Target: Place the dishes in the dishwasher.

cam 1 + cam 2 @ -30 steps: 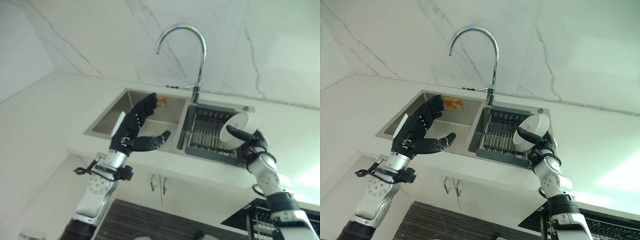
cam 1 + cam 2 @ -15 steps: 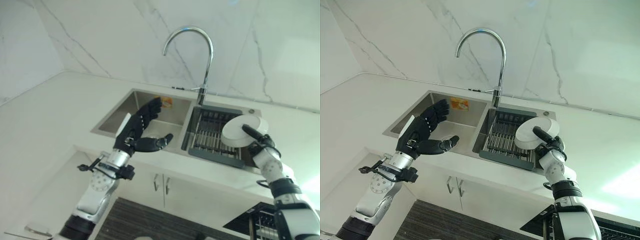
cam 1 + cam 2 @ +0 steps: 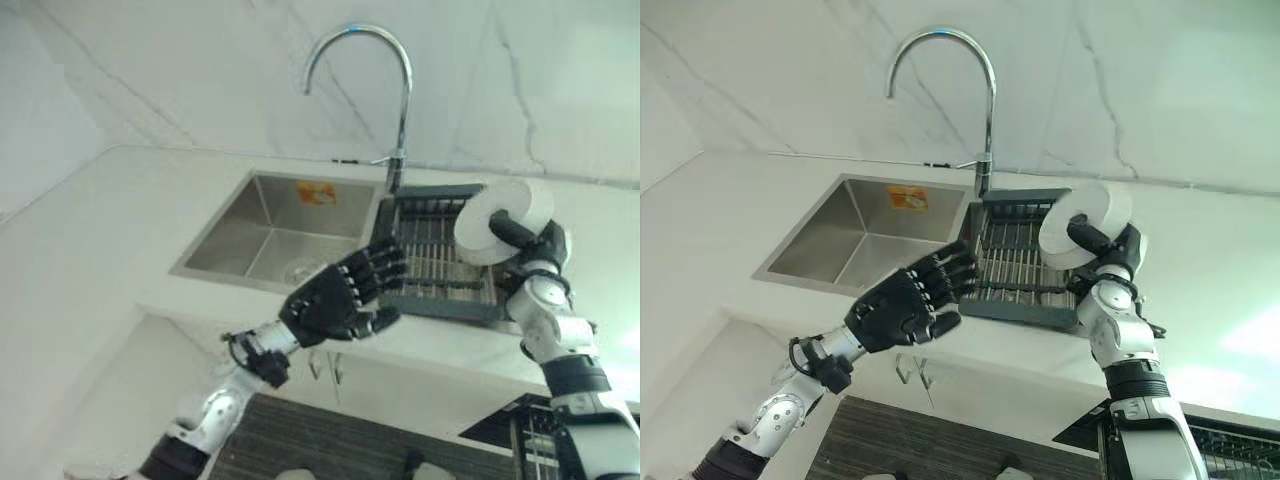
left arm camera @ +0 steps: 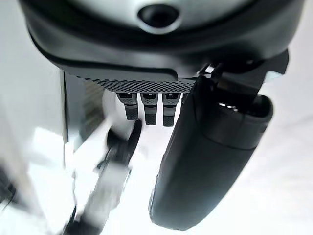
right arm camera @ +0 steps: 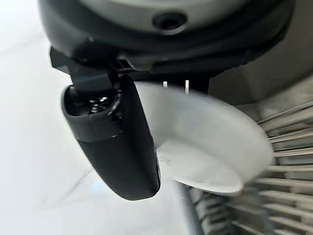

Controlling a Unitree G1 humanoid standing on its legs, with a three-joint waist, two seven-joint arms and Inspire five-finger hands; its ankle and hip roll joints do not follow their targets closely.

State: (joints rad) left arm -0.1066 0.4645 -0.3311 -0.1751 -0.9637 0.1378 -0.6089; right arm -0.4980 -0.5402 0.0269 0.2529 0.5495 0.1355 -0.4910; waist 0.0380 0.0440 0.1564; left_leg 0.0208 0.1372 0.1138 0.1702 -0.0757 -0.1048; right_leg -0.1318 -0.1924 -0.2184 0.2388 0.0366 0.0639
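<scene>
Right hand (image 3: 1102,262) clamped on white plate (image 3: 1087,224), thumb across its face, plate now lifted higher above drying rack (image 3: 1015,270) in sink (image 3: 855,235). Left hand (image 3: 335,300) has swung from over basin toward rack edge, fingers loosely spread, holding nothing. Plate clear of rack; likely next: carry down to dishwasher basket (image 3: 530,435), lower right.

I see a white counter (image 3: 110,225) running across the middle of the frame, with a steel sink (image 3: 270,225) sunk into it at centre left and a dark drying rack (image 3: 435,260) set in the basin just right of it. A curved chrome tap (image 3: 385,90) rises at upper centre before a white marbled wall (image 3: 200,60). White cabinet doors (image 3: 970,385) with small handles sit below the counter edge.
</scene>
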